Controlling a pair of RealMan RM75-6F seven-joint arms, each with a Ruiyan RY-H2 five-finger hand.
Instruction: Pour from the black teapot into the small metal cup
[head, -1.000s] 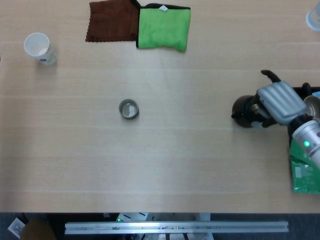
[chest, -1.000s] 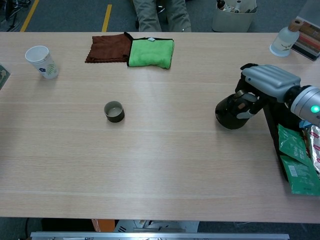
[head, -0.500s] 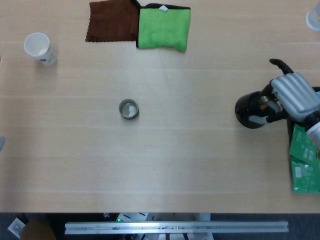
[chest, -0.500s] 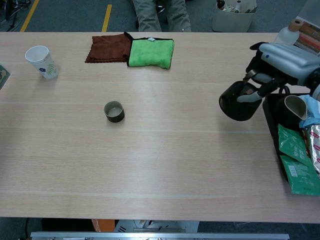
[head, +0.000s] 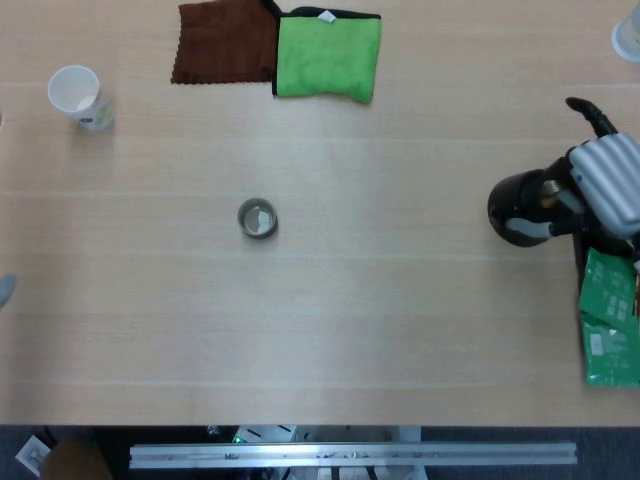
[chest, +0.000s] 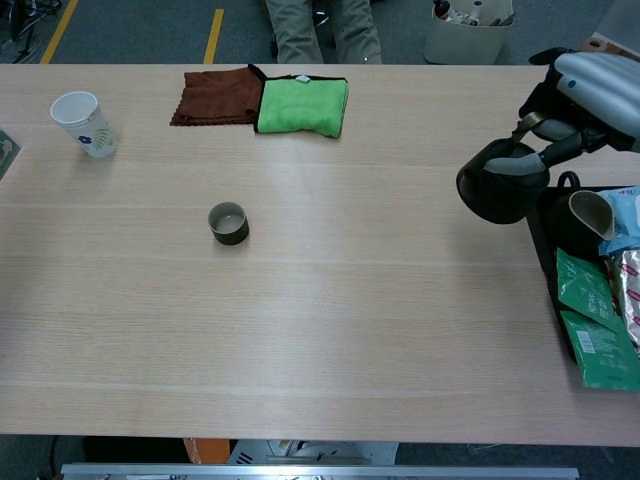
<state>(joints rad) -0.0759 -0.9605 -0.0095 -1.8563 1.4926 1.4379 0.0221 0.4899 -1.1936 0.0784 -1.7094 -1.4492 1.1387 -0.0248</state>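
No text can be read anywhere. The green packets (chest: 590, 330) carry print too small to make out, and the paper cup (chest: 84, 123) shows only a leaf pattern

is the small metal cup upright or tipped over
Upright. The small metal cup stands on its base on the table, its round open mouth facing up in both views. Its contents cannot be told.

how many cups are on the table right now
3: a small metal cup mid-table, a white paper cup at the far left, and a dark cup on the black tray at the right edge. More may lie out of frame.
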